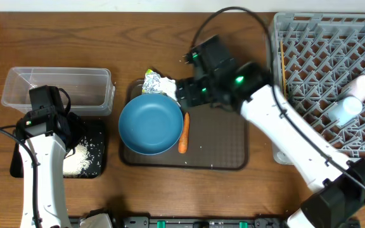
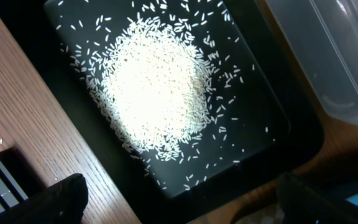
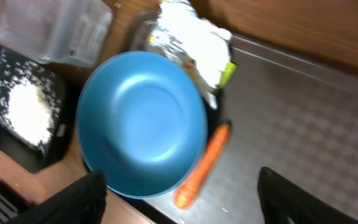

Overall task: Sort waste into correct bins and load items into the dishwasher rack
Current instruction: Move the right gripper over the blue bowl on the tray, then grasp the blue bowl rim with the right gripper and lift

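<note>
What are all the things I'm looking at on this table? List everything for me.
dishwasher rack: one, grey, right side
whitish cup: one, lying in the rack
light blue cup: one, in the rack beside it
serving tray: one, dark brown, centre
bowl: one, blue, on the serving tray
carrot: one, orange, right of the bowl
foil wrapper: one, silver, green and yellow, behind the bowl
clear tub: one, far left
black tray: one, beside the tub
rice: one heap, white, in the black tray
left gripper: black, open over the rice
right gripper: black, open near the wrapper
</note>
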`<move>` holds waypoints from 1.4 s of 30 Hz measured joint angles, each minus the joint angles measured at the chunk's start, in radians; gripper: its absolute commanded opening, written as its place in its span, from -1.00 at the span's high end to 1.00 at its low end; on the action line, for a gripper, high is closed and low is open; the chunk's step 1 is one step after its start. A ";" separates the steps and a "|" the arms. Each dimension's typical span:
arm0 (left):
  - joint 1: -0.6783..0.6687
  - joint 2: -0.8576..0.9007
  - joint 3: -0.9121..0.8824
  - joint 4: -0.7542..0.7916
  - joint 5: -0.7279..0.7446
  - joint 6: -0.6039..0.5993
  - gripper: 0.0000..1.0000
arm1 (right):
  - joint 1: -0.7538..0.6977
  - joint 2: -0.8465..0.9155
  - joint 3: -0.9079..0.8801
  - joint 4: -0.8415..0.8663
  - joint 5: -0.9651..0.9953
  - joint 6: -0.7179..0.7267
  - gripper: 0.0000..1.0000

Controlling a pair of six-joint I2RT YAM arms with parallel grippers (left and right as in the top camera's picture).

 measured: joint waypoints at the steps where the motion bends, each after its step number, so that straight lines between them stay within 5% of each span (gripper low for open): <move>1: 0.000 0.000 0.000 0.000 0.000 0.000 -0.99 | 0.025 0.001 0.000 0.010 0.015 0.006 -0.98; 15: 0.000 0.000 0.000 -0.002 0.000 0.000 -1.00 | 0.182 0.064 -0.004 0.065 0.065 -0.023 -0.98; 21: 0.000 0.000 0.000 -0.002 0.000 0.000 -0.99 | 0.285 0.183 -0.004 0.056 0.060 -0.131 -0.72; 28: 0.000 0.000 0.000 -0.002 0.000 0.000 -1.00 | 0.377 0.320 -0.005 0.055 0.047 -0.250 -0.68; 42: 0.000 0.000 0.000 -0.002 0.000 0.000 -0.99 | 0.463 0.328 -0.006 0.081 0.127 -0.330 -0.42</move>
